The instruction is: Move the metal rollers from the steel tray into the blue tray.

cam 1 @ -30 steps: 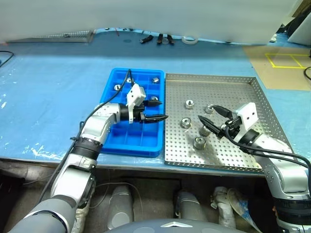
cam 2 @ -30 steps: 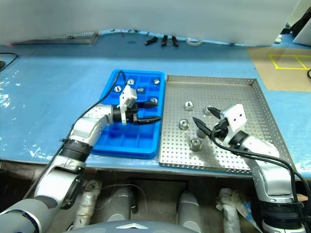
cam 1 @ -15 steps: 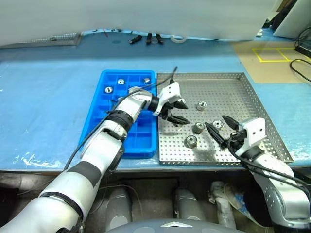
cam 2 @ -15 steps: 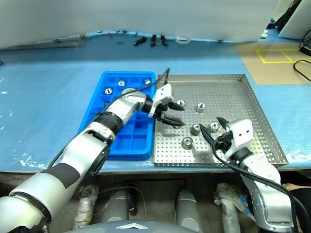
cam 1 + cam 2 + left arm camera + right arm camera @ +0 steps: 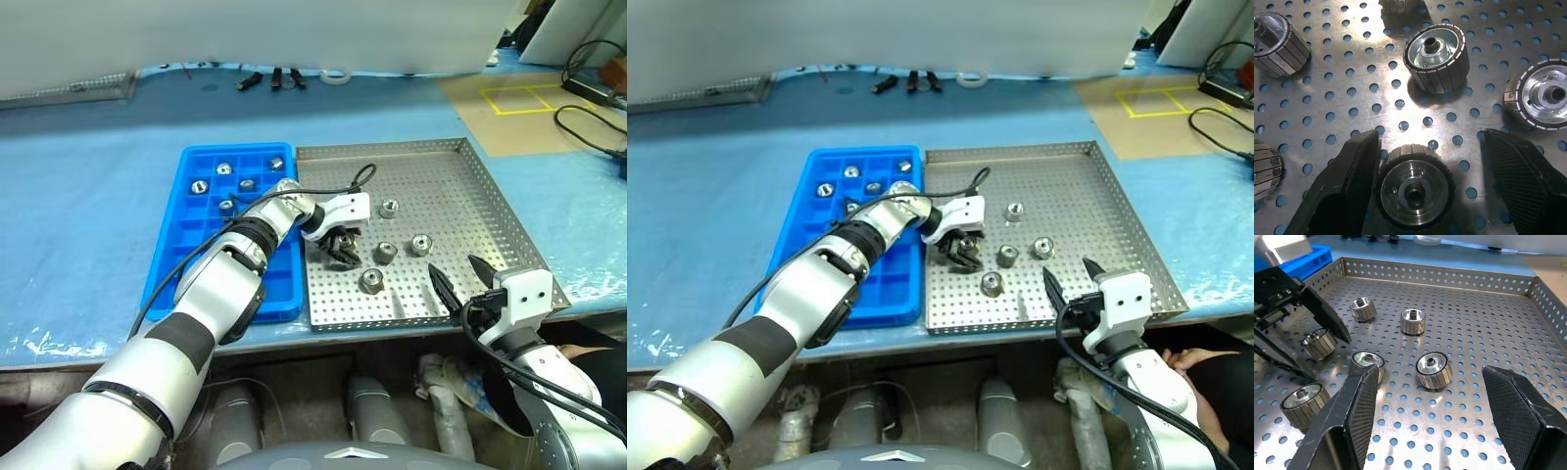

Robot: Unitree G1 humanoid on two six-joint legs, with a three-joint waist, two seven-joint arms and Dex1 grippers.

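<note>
The steel tray holds several metal rollers, among them one further back and one near the front. The blue tray lies along its left side with several rollers in its far compartments. My left gripper is down on the steel tray's left part, open and pointing downward. Its fingers straddle one roller: one finger touches it, the other stands well apart. My right gripper hovers open at the steel tray's front right edge, holding nothing.
The trays sit on a blue-covered table. Small black tools and a tape ring lie along the far edge. A cardboard sheet with yellow tape lies at the far right. Cables run at the right.
My left gripper has crossed from over the blue tray to the steel tray and come down around a roller. The right gripper drew back to the tray's front edge. The camera view also shifted.
</note>
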